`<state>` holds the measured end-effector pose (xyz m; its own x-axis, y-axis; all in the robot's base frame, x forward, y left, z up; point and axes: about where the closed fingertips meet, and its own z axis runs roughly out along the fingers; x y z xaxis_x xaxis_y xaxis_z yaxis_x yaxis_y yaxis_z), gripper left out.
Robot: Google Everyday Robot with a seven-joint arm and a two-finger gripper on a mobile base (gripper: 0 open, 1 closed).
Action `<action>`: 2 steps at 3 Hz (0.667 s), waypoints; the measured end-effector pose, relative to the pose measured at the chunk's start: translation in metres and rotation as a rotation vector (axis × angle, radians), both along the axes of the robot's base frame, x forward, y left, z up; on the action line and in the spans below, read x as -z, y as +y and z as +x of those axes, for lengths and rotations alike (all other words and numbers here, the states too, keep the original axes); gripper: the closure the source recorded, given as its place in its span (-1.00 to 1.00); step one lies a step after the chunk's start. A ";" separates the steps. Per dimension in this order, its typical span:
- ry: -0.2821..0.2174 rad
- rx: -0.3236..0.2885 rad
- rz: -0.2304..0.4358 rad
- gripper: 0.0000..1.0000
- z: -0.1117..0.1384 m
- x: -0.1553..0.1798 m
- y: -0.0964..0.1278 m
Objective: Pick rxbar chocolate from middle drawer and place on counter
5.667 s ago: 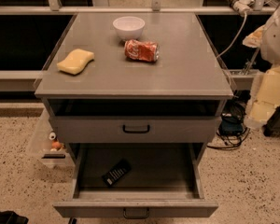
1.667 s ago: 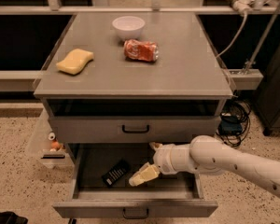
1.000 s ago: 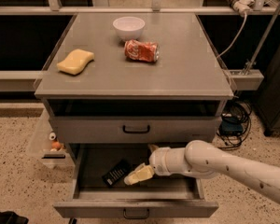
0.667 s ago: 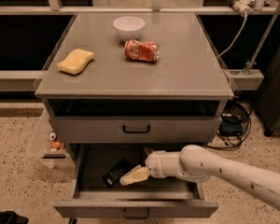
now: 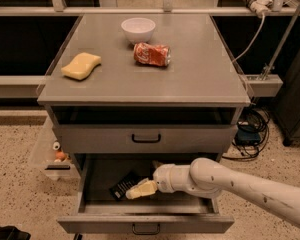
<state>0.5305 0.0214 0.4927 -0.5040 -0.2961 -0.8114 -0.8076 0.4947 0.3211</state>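
Camera view from above and in front of the cabinet: my arm point(image 5: 250, 194) comes in from the lower right edge and stretches leftward, nearly level, into the open middle drawer point(image 5: 88, 184). Its rounded white wrist sits over the middle of the drawer, and my gripper point(image 5: 136, 191), cream in colour, points left and slightly down. The tip is right at the near right end of the rxbar chocolate point(image 5: 123, 184). I cannot tell whether it touches the bar, but the gripper is open.

The middle drawer is pulled out toward the camera, its dark handle on the front panel at the bottom. On its floor I see only the rxbar chocolate, left of centre. It lies flat and skewed, a small thin black rectangle with faint pale lettering.

The drawer above point(image 5: 146, 138) is closed, with a dark bar handle in the middle of its front.

On the counter point(image 5: 200, 74) stand a white bowl point(image 5: 138, 30) at the back, a crushed red can point(image 5: 151, 54) on its side just in front of the bowl, and a yellow sponge point(image 5: 81, 66) near the left edge.
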 end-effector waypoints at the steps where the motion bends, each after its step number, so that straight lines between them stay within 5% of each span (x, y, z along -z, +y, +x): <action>1: -0.049 0.038 -0.040 -1.00 0.001 0.002 -0.003; 2: -0.171 0.082 -0.122 -1.00 0.010 0.011 -0.002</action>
